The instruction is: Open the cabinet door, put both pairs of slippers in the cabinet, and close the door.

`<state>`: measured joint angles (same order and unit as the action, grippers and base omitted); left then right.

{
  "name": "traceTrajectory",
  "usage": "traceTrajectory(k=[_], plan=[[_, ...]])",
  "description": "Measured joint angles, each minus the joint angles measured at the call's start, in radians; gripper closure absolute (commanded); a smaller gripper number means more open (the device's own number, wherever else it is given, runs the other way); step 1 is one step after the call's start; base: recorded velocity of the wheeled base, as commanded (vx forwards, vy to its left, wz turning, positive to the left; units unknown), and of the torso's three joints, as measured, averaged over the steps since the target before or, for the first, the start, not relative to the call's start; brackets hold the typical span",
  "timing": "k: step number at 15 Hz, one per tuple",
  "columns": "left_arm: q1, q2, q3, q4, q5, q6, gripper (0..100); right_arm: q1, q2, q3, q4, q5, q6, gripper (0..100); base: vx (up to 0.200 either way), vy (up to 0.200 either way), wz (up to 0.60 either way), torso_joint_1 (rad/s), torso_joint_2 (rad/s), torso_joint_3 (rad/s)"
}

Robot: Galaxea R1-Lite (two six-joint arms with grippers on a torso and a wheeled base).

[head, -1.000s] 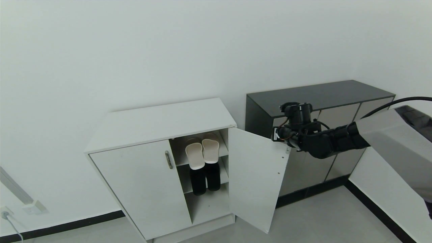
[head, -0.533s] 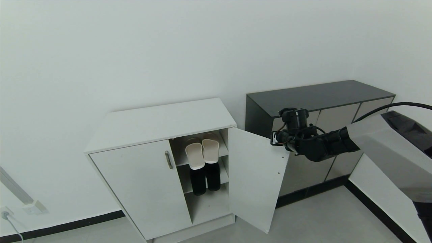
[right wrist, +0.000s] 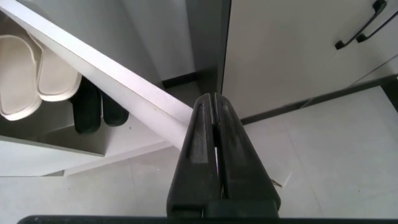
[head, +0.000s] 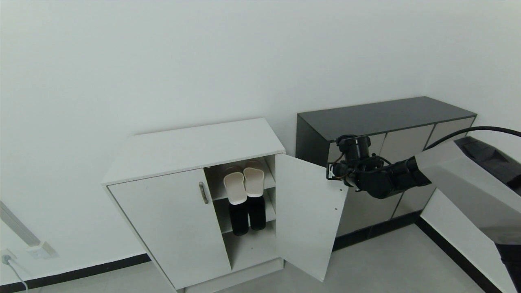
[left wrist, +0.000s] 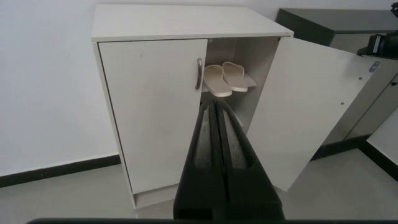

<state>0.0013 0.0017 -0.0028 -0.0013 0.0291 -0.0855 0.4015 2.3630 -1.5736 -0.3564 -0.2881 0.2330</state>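
Note:
The white cabinet (head: 195, 148) stands against the wall with its right door (head: 307, 211) swung open and its left door shut. Inside, a cream pair of slippers (head: 244, 185) hangs over the upper shelf's edge, and a black pair (head: 246, 217) stands on the shelf below. My right gripper (head: 331, 171) is shut and sits at the top outer edge of the open door. In the right wrist view its tips (right wrist: 215, 106) lie against the door's edge (right wrist: 106, 74). My left gripper (left wrist: 216, 109) is shut and empty, held back from the cabinet front.
A dark-topped sideboard (head: 386, 114) stands right of the cabinet, just behind the open door and my right arm. The left door has a metal handle (head: 203, 192). A wall socket (head: 6, 257) sits low at the far left. Bare floor (head: 366, 264) lies in front.
My right arm has moved down a little, at the open door's outer edge. The door's top corner has not moved. The slippers have not moved.

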Motion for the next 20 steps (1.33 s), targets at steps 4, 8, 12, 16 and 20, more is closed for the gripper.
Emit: traceTrajectory(k=[4,8,12,16,20], plan=[[0.0,0.0,0.0,0.0,0.0,0.0,100,0.026,-0.021,0.04,-0.004,-0.003,0.001,100,0.0,0.0,0.0,0.0,0.0,0.0],[0.0,0.0,0.0,0.0,0.0,-0.001,100,0.128,-0.078,0.181,-0.113,-0.009,-0.004,100,0.0,0.0,0.0,0.0,0.0,0.0],[0.0,0.0,0.0,0.0,0.001,-0.002,100,0.207,-0.152,0.306,-0.233,-0.007,-0.052,100,0.0,0.0,0.0,0.0,0.0,0.0],[0.0,0.0,0.0,0.0,0.001,-0.001,100,0.22,-0.185,0.397,-0.396,-0.003,-0.174,100,0.0,0.0,0.0,0.0,0.0,0.0],[0.0,0.0,0.0,0.0,0.001,0.0,100,0.226,-0.189,0.459,-0.49,0.001,-0.239,100,0.0,0.0,0.3,-0.002,0.0,0.002]])
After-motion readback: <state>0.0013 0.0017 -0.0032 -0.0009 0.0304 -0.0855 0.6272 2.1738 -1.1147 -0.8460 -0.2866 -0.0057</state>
